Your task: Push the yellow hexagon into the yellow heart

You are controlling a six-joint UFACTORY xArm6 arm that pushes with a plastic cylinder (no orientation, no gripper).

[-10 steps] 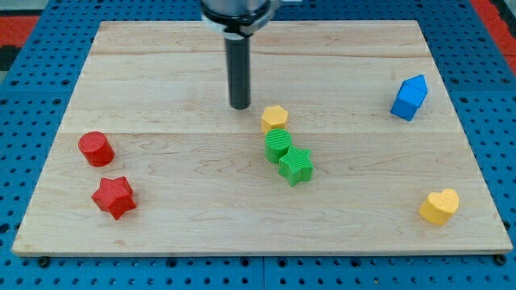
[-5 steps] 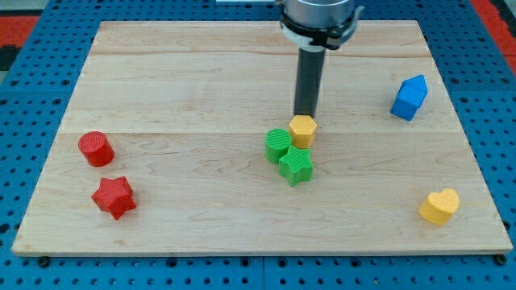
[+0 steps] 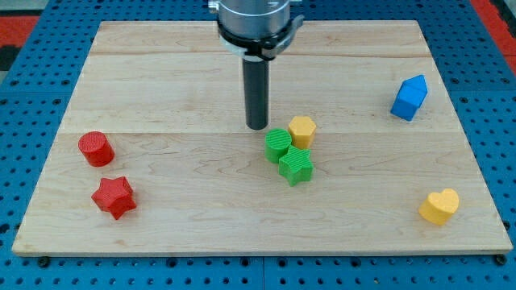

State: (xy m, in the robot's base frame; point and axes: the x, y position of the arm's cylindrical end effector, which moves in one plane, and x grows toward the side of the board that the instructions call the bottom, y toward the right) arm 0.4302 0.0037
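Observation:
The yellow hexagon sits near the middle of the wooden board, touching the right side of the green cylinder. The green star lies just below them, touching both. The yellow heart is far off at the view's lower right. My tip is down on the board, up and left of the green cylinder and to the left of the yellow hexagon, a small gap away from it.
A blue cube and a blue triangle stand at the view's right, above the heart. A red cylinder and a red star lie at the view's left. Blue pegboard surrounds the board.
The yellow hexagon moved right and down, from above the green cylinder to its right side. My tip swung right behind the hexagon, then came back left to its present spot.

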